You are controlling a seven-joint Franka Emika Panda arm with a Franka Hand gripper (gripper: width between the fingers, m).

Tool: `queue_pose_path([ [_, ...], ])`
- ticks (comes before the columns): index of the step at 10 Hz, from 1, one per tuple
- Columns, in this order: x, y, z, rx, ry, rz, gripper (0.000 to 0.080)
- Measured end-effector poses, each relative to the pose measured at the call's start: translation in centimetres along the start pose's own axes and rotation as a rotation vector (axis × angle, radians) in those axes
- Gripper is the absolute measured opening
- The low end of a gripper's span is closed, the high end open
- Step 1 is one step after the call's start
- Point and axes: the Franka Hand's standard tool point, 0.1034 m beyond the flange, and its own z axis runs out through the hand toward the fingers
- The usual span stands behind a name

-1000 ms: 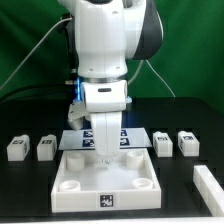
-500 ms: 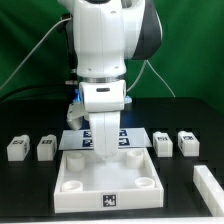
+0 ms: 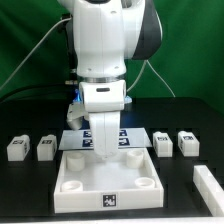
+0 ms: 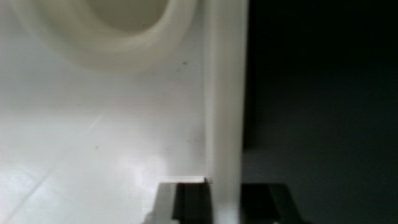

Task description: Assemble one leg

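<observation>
- Nearest the exterior camera I see the tray (image 3: 80, 196) on the black worktop (image 3: 28, 192). It has a square tag (image 3: 107, 199) on its front wall and round sockets in its corners.
- Just off the tray's front corner, on the exterior view's right, lies a long white part (image 3: 208, 184), cut off by the frame edge.
- One row back are the legs. Counting from the exterior view's left, the first leg (image 3: 17, 148) and second leg (image 3: 46, 148) stand on one side of the tray. The third leg (image 3: 163, 142) and fourth leg (image 3: 187, 143) stand on the other.
- All four rest on the worktop with their tags showing, apart from one another and from the tray. None is held, and they show only in the exterior view.
- At the tray's rear wall the fingers (image 3: 104, 148) come straight down from the white arm (image 3: 105, 50). From this side I cannot make out how they sit on the wall.
- The wrist view shows it: two dark fingers (image 4: 178, 205) stand one on each side of the tray (image 4: 89, 120) wall. They lie flush against it with no gap I can see, so I read them as clamped on the tray.
- That view also shows the curve of one socket (image 4: 125, 15) on the inner side and dark worktop (image 4: 329, 100) on the outer side.
- Behind the fingers the marker board (image 3: 128, 138) lies flat, partly hidden by the arm.
- Farthest back is a green backdrop (image 3: 195, 40).
</observation>
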Motion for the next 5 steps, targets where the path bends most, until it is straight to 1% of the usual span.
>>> queue_pose_path([
  [2, 0.0, 0.1, 0.0, -0.001, 0.000, 0.001, 0.0059],
  [3, 0.5, 0.8, -0.3, -0.011, 0.001, 0.011, 0.0059],
  [5, 2.4, 2.9, -0.4, -0.023, 0.010, 0.032, 0.0059],
])
